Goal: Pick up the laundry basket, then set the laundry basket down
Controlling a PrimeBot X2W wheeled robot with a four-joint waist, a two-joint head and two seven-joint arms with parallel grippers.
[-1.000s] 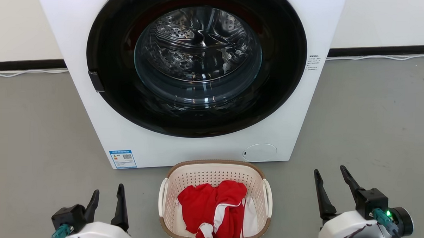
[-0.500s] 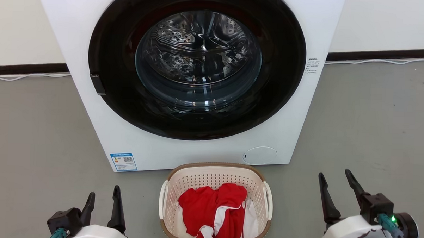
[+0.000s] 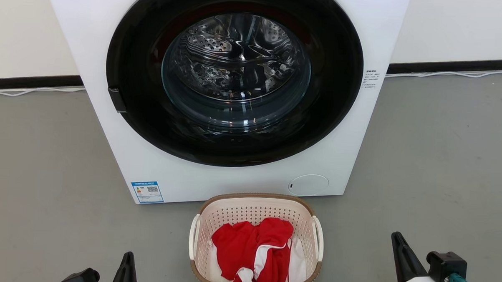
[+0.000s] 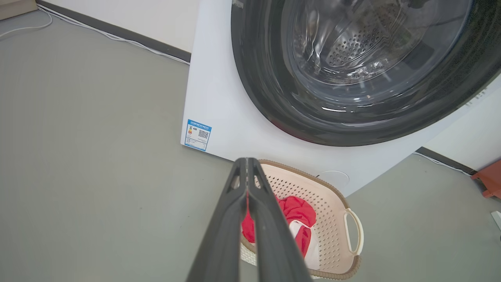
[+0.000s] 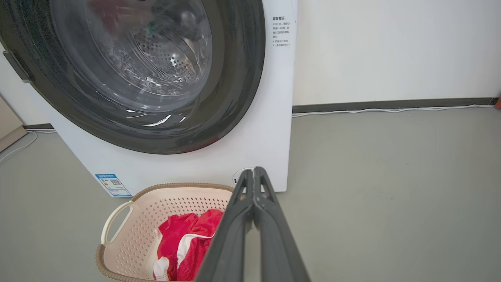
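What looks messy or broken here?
Nothing stands out. The laundry basket sits upright on the floor in front of the washer, with the red and white clothes all inside it, none spilled. The left gripper and right gripper are shut, one off to each side, not touching it.

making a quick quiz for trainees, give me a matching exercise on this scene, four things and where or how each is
Things: 1 laundry basket; 2 red garment; 3 blue label; 4 left gripper
States: a on the washer front, low corner; b shut, holding nothing; c on the floor before the washer; d inside the basket
Pairs: 1-c; 2-d; 3-a; 4-b
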